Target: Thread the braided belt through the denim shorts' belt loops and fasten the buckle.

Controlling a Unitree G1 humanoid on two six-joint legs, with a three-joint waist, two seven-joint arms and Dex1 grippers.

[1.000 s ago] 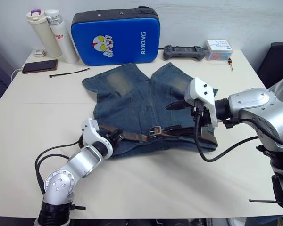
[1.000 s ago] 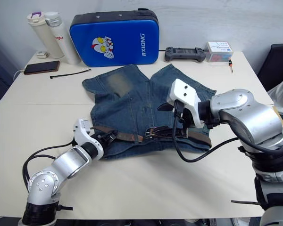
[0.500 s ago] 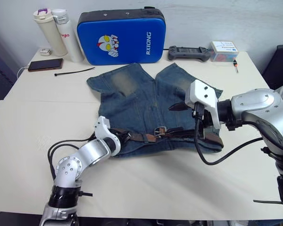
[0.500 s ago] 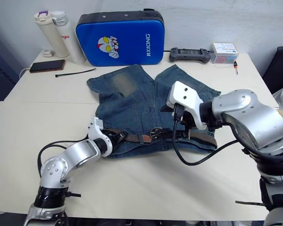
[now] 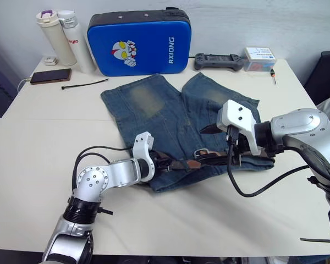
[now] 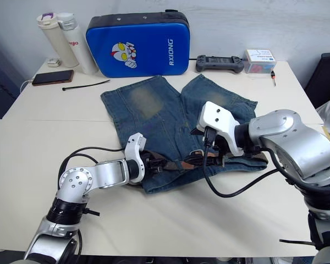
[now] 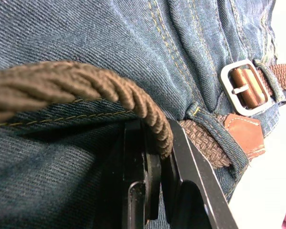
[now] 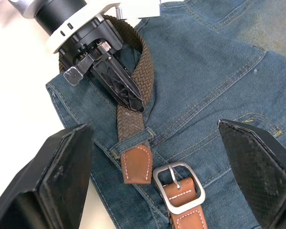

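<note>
The braided belt (image 8: pixel 133 90) lies along the waist of the denim shorts (image 5: pixel 154 110), in the middle of the worktop (image 5: pixel 38 143). The left hand (image 8: pixel 117 83) pinches the belt. The right hand (image 8: pixel 157 200) hangs wide open, holding nothing. The tan tip has passed one loop; the buckle (image 8: pixel 179 187) looks not yet fastened.

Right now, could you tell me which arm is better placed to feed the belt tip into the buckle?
The left. Its gripper is already shut on the belt just behind the tan tip, close to the buckle. The right gripper hangs open above them, holding nothing.
</note>
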